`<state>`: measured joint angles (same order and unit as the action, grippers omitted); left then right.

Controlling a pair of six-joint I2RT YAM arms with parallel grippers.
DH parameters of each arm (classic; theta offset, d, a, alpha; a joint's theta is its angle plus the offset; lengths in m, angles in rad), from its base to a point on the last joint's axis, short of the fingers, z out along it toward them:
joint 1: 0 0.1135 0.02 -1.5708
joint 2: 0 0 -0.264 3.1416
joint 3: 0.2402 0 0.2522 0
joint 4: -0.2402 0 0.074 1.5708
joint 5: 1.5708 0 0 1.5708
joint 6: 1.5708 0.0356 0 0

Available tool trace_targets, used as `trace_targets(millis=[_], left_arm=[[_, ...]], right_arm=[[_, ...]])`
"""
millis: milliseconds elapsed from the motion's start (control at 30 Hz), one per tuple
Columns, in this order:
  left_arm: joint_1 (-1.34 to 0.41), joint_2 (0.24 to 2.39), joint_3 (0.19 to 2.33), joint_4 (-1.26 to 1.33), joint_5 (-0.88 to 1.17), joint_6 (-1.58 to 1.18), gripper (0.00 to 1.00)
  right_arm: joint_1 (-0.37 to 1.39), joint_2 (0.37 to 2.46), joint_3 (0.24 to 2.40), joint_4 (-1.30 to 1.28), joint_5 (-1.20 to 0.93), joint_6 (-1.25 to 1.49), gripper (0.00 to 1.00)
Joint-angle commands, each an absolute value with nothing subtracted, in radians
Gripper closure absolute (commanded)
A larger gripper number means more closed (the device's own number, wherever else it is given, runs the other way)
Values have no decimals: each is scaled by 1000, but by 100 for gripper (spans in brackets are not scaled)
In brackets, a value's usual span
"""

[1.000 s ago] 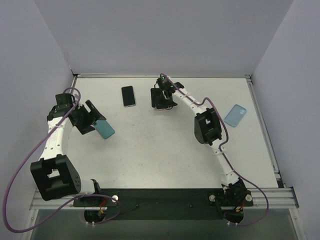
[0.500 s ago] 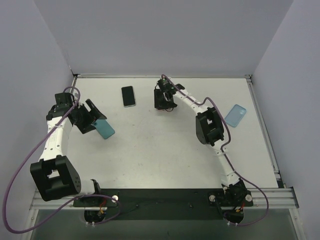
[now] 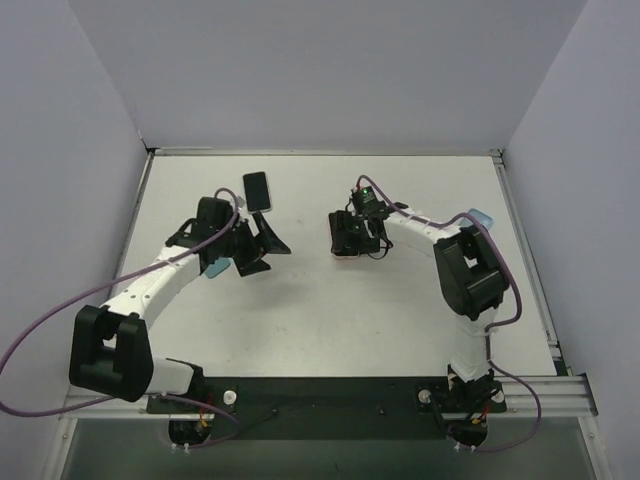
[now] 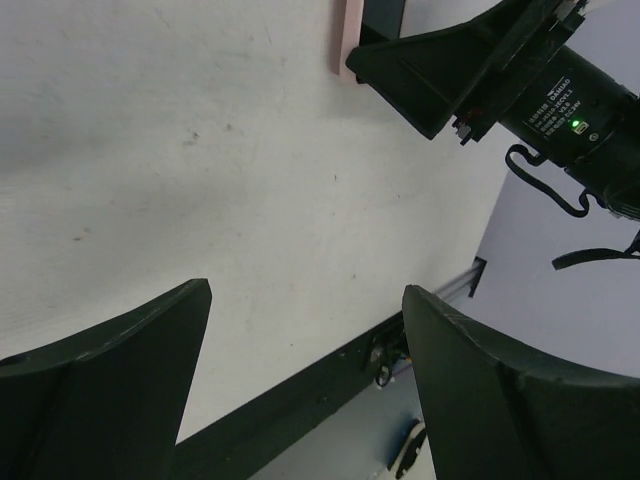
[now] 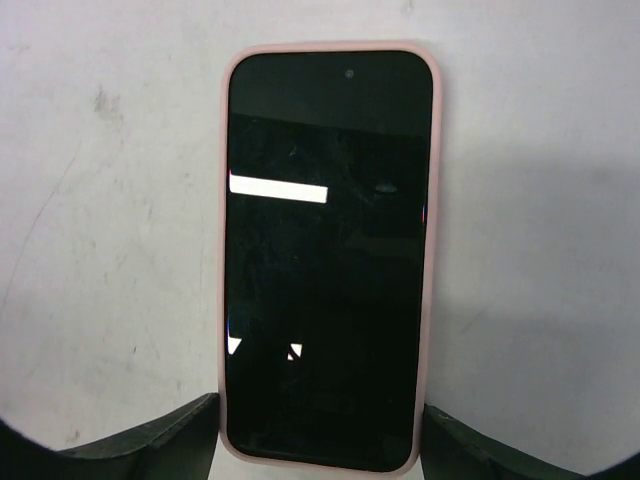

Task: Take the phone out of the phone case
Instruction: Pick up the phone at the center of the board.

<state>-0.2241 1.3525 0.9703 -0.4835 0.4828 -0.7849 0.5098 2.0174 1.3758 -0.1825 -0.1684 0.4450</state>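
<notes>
A phone in a pink case (image 5: 325,260) lies screen up on the white table. My right gripper (image 5: 320,400) straddles its near end, with a finger against each long side of the case. In the top view the right gripper (image 3: 348,238) covers most of the phone, and only a pink edge (image 3: 345,256) shows. My left gripper (image 3: 272,238) is open and empty, a little left of the phone. In the left wrist view its jaws (image 4: 307,290) frame bare table, with the pink case edge (image 4: 343,40) and the right gripper (image 4: 480,70) beyond.
A bare black phone (image 3: 258,190) lies at the back, left of centre. A teal case (image 3: 213,268) lies half hidden under the left arm. A light blue case (image 3: 480,216) peeks out behind the right arm near the right edge.
The left arm swung from the left wall toward the middle, leaving the teal case behind. The right gripper moved nearer and to the right, and the pink-cased phone came with it.
</notes>
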Motion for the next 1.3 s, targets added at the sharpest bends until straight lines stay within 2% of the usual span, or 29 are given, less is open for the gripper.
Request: trace_targets(millis=[0, 167, 267, 467, 633, 800, 1100, 1200, 1233, 1267], left_arm=[[-320, 1419, 855, -137, 531, -1017, 12], [-345, 1502, 796, 101, 577, -1097, 12], [-376, 1586, 807, 191, 601, -1134, 12], [-422, 1768, 885, 276, 627, -1121, 12], [-448, 1890, 962, 259, 643, -1097, 17], [-465, 1947, 1006, 247, 637, -1089, 28], [-492, 2008, 1057, 221, 612, -1086, 54], [-502, 2020, 1072, 219, 611, -1094, 73], [-503, 2023, 1074, 224, 614, -1098, 76], [-503, 2025, 1081, 230, 617, -1107, 85]], right_arm=[[514, 1875, 1168, -117, -324, 531, 100], [518, 1760, 982, -9, -440, 595, 100], [535, 1720, 948, 34, -488, 623, 100], [571, 1694, 927, 34, -509, 637, 100], [586, 1655, 904, 22, -522, 635, 100], [592, 1625, 882, 9, -531, 634, 100], [601, 1578, 874, -40, -534, 609, 100], [606, 1569, 880, -63, -534, 595, 100], [607, 1568, 882, -67, -534, 585, 100], [607, 1563, 884, -74, -535, 581, 100]])
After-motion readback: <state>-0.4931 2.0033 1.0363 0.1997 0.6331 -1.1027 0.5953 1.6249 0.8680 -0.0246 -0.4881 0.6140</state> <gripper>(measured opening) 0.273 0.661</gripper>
